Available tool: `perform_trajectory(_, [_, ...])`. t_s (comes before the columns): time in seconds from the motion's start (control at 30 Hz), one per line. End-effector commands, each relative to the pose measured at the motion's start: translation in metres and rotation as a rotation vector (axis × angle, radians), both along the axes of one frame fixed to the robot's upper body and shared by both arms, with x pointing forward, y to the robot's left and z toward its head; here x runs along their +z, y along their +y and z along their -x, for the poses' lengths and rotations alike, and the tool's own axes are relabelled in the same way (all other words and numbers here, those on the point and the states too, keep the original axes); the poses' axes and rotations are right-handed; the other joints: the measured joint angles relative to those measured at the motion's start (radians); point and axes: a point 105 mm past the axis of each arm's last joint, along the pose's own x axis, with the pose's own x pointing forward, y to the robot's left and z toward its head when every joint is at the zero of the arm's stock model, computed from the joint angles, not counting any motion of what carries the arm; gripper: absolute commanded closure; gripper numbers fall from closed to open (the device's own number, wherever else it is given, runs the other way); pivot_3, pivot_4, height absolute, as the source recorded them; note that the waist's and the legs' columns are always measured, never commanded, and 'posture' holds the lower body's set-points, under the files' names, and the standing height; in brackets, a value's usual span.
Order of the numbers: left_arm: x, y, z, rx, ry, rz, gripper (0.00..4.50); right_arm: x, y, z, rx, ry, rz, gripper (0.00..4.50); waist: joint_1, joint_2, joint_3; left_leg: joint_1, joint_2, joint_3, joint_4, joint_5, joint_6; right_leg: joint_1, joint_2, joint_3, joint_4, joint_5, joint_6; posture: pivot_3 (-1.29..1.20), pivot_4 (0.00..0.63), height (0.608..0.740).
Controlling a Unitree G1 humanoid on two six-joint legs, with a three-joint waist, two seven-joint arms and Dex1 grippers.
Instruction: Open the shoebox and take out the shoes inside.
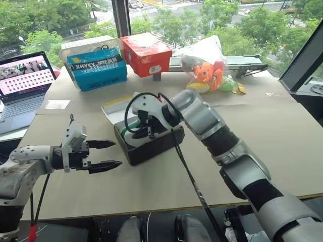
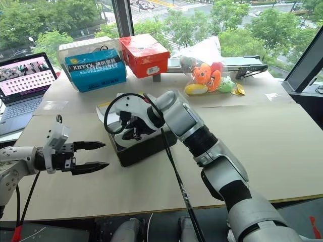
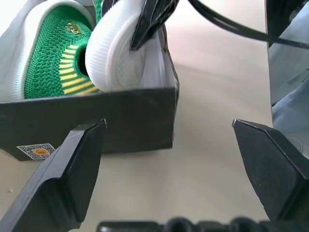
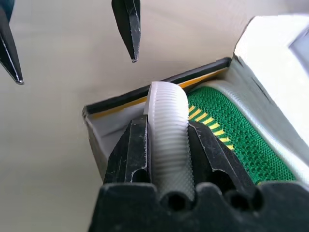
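Note:
The shoebox, black-sided and white inside, stands open in the middle of the table, its yellow-edged lid folded back flat behind it. My right gripper reaches in from above and is shut on the white ribbed sole of one green-and-white shoe, which is tilted up out of the box. The other shoe lies inside, its green knit with yellow stripes showing. My left gripper hovers open just left of the box, level with its side wall and apart from it.
At the back stand a blue box, a red box and a clear bag of orange plush toys. An open laptop sits at the far left. My right arm's black cable hangs in front of the box.

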Motion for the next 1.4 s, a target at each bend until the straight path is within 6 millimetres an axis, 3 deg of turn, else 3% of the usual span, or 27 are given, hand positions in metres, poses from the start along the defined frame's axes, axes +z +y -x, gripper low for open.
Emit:
perform_trajectory(0.03, [0.006,-0.001,0.000,-0.013,-0.023,-0.005,0.00,0.016,-0.001,0.004,-0.003,-0.034,-0.054,3.82,-0.002,0.000,0.000,0.000,0.000,0.000,0.000,0.000,0.000,0.000,0.000,0.000,0.000,0.000,0.000,0.00,0.150,0.739])
perform_trajectory(0.27, [0.005,-0.002,-0.001,-0.018,-0.018,-0.009,0.00,0.035,-0.003,0.026,0.030,0.076,-0.152,3.82,-0.007,0.000,0.000,0.000,0.000,-0.001,0.000,0.003,0.005,0.000,0.000,0.000,0.001,0.000,0.000,0.00,0.150,0.739])
perform_trajectory(0.47, [0.004,-0.003,-0.001,-0.024,-0.017,-0.011,0.00,0.052,-0.010,0.026,-0.015,0.095,-0.213,3.82,-0.006,0.000,0.000,0.000,0.000,-0.001,0.000,0.003,0.005,0.000,0.000,0.000,0.000,0.000,0.000,0.00,0.150,0.739])
perform_trajectory(0.83, [0.003,-0.003,-0.002,-0.028,-0.016,-0.011,0.00,0.145,-0.042,0.000,-0.289,-0.016,-0.577,3.82,-0.007,0.000,0.000,0.000,0.000,-0.001,0.000,0.003,0.005,0.000,0.000,0.000,0.000,0.000,0.000,0.00,0.150,0.739])
perform_trajectory(0.93, [0.005,-0.004,-0.004,-0.024,-0.026,-0.007,0.00,0.174,-0.085,-0.022,-0.500,-0.130,-0.709,3.82,-0.006,0.000,0.000,0.000,0.000,0.000,0.000,0.003,0.005,0.000,0.000,0.000,0.000,0.000,0.000,0.00,0.150,0.739])
perform_trajectory(1.0, [0.006,-0.003,-0.005,-0.018,-0.033,-0.005,0.00,0.168,-0.124,-0.043,-0.677,-0.354,-0.604,3.82,0.004,0.000,0.000,0.000,-0.001,0.000,0.000,0.003,0.005,0.000,-0.001,0.000,0.000,0.000,0.000,0.00,0.150,0.739])
perform_trajectory(1.03, [0.007,-0.002,-0.006,-0.015,-0.035,-0.003,0.00,0.150,-0.154,-0.059,-0.817,-0.493,-0.455,3.82,0.010,-0.001,0.000,0.000,-0.002,0.000,0.000,0.003,0.004,0.001,-0.001,0.000,0.000,0.000,0.000,0.00,0.150,0.739])
perform_trajectory(1.07, [0.007,-0.002,-0.006,-0.012,-0.037,-0.003,0.00,0.137,-0.175,-0.068,-0.895,-0.587,-0.340,3.82,0.016,-0.002,0.000,0.000,-0.002,0.000,0.000,0.001,0.002,0.002,-0.001,0.000,-0.002,0.000,0.000,0.00,0.150,0.739])
perform_trajectory(1.13, [0.007,-0.002,-0.005,-0.013,-0.038,0.001,0.00,0.094,-0.209,-0.077,-0.989,-0.671,-0.117,3.82,0.020,-0.003,-0.001,0.000,-0.004,0.000,0.000,0.000,-0.001,0.004,-0.002,0.000,-0.005,-0.004,-0.006,0.00,0.150,0.739])
perform_trajectory(1.2, [0.006,-0.004,-0.006,-0.018,-0.038,0.004,0.00,0.039,-0.224,-0.079,-1.004,-0.685,0.048,3.82,0.016,-0.003,-0.001,0.000,-0.004,0.000,-0.001,-0.001,0.000,0.005,-0.003,0.003,-0.007,-0.004,-0.005,0.00,0.150,0.739])
perform_trajectory(1.27, [0.006,-0.006,-0.006,-0.023,-0.038,0.009,0.00,0.007,-0.236,-0.080,-1.014,-0.746,0.184,3.82,0.000,-0.003,-0.001,0.001,-0.004,0.000,-0.001,0.000,0.003,0.004,-0.002,0.005,-0.007,0.000,0.001,0.00,0.150,0.739])
perform_trajectory(1.4, [0.007,-0.007,-0.008,-0.027,-0.040,0.011,0.00,-0.021,-0.240,-0.081,-1.042,-0.783,0.237,3.82,-0.031,-0.001,0.004,0.002,-0.003,0.000,-0.001,0.004,0.009,-0.001,0.002,0.011,0.000,0.000,0.001,0.00,0.150,0.739])
